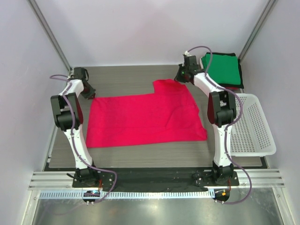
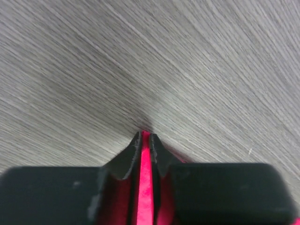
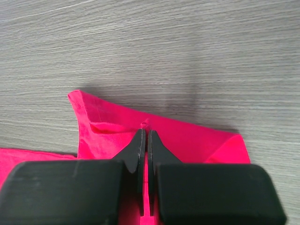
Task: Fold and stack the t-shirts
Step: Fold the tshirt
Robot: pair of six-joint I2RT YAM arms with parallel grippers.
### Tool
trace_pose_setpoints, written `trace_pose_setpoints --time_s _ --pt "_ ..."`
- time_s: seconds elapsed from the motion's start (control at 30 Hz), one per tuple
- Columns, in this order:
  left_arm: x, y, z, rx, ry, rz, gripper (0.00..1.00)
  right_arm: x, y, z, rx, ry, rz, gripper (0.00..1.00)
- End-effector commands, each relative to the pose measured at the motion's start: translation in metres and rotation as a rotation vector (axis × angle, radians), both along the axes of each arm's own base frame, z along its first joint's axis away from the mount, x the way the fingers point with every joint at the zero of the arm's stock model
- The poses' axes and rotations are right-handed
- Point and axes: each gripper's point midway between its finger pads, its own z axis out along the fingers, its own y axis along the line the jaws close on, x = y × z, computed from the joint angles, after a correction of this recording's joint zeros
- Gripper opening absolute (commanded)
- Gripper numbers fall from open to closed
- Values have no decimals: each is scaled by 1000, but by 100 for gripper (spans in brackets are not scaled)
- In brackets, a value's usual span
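Observation:
A bright red-pink t-shirt [image 1: 145, 119] lies spread flat in the middle of the table, one sleeve sticking out toward the far side. My left gripper [image 1: 89, 93] is at the shirt's far left corner. In the left wrist view its jaws [image 2: 145, 137] are pinched on a thin strip of the red cloth [image 2: 145, 164]. My right gripper [image 1: 182, 77] is at the far sleeve, and in the right wrist view it [image 3: 145, 133] is shut on a small fold of the red fabric [image 3: 197, 140]. A folded green t-shirt [image 1: 222, 69] tops a dark folded stack at the back right.
A white plastic mesh basket [image 1: 255, 126] stands along the right side of the table, next to the right arm. The wood-grain tabletop [image 1: 122, 84] shows behind the shirt. White walls and slanted metal posts close in the back and both sides.

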Motion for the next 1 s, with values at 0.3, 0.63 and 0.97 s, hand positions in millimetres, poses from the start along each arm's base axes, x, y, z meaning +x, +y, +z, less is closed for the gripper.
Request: trace_pose_setpoints --time_s 0.3,0.63,0.97 --pt "-6 -6 38 -23 -26 -2 0 -3 10 92 63 -158 32 1" --pt "-36 -13 68 -26 -39 -3 0 -36 7 124 87 -172 51 1" --pt "-66 -15 73 -9 -37 -22 0 -99 -11 131 65 -153 47 1"
